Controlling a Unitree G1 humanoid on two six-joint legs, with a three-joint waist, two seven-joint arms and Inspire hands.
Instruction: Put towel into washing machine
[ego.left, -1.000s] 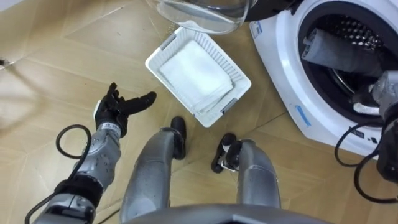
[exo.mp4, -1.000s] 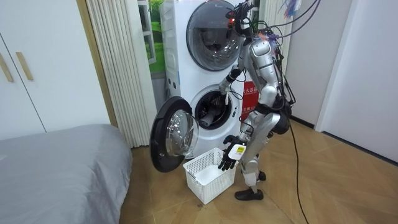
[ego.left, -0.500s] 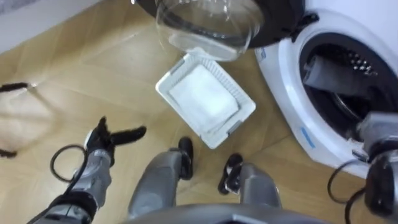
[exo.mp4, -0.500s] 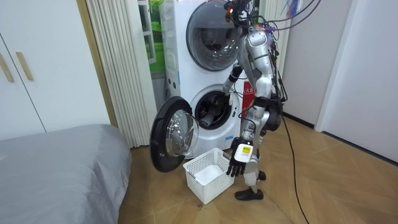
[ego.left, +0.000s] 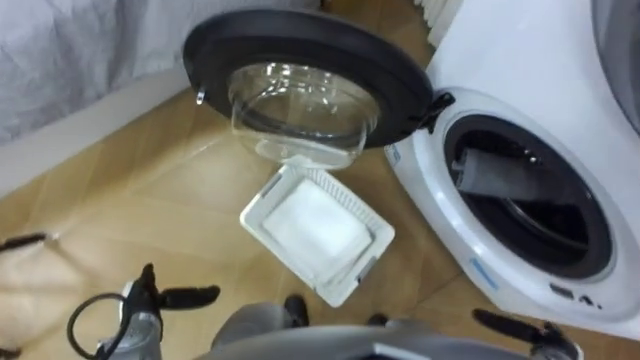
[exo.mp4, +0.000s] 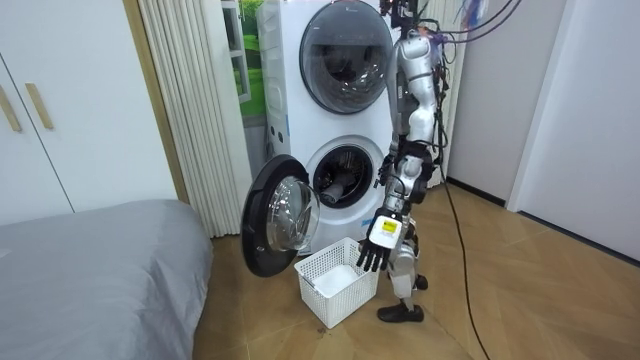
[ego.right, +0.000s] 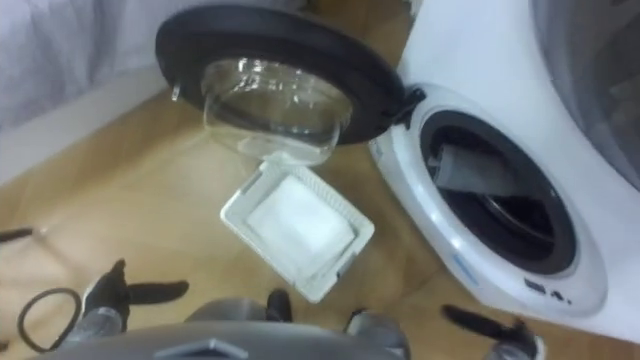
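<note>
I have straightened the robot up from its stoop. The right hand (ego.left: 520, 325), which was inside the drum a second ago, is out again, its fingers stretched straight and empty. The dark grey towel (ego.left: 495, 172) lies inside the round opening of the white front-loading washing machine (ego.left: 560, 90), so I judge the loading done. The left hand (ego.left: 148, 300) hangs low, fingers spread, holding nothing. The black-rimmed glass door (ego.left: 300, 60) stands swung wide over the far side of the white slatted plastic basket (ego.left: 262, 195) near the robot's feet. Bare wooden floor (ego.left: 120, 190) opens to the left.
</note>
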